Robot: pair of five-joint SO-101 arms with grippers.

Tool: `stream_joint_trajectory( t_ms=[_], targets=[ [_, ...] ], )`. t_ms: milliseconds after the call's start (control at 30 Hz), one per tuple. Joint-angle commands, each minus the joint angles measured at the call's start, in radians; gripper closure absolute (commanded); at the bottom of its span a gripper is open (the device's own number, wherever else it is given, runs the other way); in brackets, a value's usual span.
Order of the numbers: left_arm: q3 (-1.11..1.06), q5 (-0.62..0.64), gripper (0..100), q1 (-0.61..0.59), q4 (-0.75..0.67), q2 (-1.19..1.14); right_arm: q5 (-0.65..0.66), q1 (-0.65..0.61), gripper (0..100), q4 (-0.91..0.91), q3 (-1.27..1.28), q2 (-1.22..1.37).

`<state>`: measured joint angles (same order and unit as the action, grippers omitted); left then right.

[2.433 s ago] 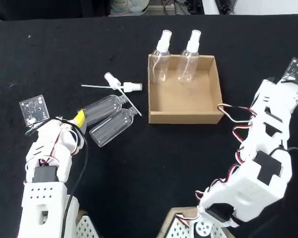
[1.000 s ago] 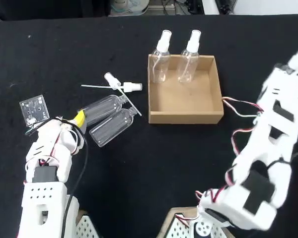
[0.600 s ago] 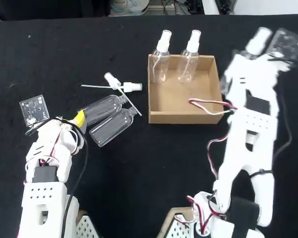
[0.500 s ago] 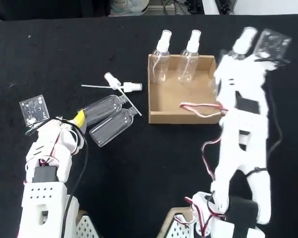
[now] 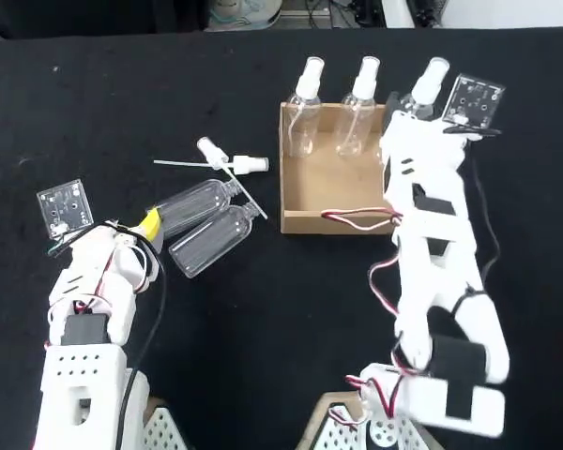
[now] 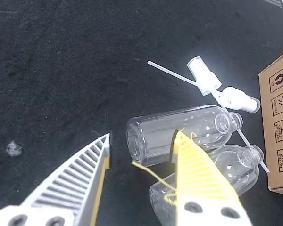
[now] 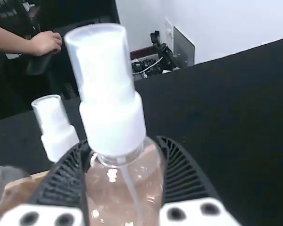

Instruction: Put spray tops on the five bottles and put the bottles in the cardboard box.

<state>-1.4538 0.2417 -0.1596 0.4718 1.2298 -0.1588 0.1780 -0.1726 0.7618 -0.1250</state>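
Observation:
Two capped bottles (image 5: 305, 112) (image 5: 359, 108) stand along the far wall of the cardboard box (image 5: 333, 192). At the box's far right corner my right gripper (image 5: 408, 117) is shut on a third clear bottle (image 5: 424, 89) with a white spray top (image 7: 108, 94), held upright between the black fingers (image 7: 179, 174). Two open bottles (image 5: 195, 204) (image 5: 214, 239) lie left of the box, with two loose spray tops (image 5: 211, 150) (image 5: 249, 165) just beyond them. My left gripper (image 6: 142, 136) stands open at the base of the nearer-lying bottle (image 6: 179, 134), holding nothing.
The right arm stretches over the box's right side, its red and white wires (image 5: 357, 220) draped across the front rim. In the left wrist view the box's printed side wall (image 6: 278, 122) is beside the lying bottles. Black cloth covers the table.
The right arm has swung from the table's right side to the box's far right corner, carrying the capped bottle. The left arm and the lying bottles have not moved.

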Motion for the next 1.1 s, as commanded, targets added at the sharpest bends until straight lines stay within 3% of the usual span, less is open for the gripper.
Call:
stream_joint_trajectory(
  t_ms=[0, 433, 1067],
  targets=[
    [0.012, 0.009, 79, -0.007, -0.021, 0.011, 0.002, -0.012, 98.6, -0.130, -0.012, 0.050],
    [0.012, 0.009, 79, -0.007, -0.021, 0.011, 0.002, -0.018, 98.6, -0.344, -0.031, 0.228],
    [0.012, 0.009, 79, -0.007, -0.021, 0.011, 0.002, -0.069, 98.6, -0.350, -0.216, 0.423]
  ],
)
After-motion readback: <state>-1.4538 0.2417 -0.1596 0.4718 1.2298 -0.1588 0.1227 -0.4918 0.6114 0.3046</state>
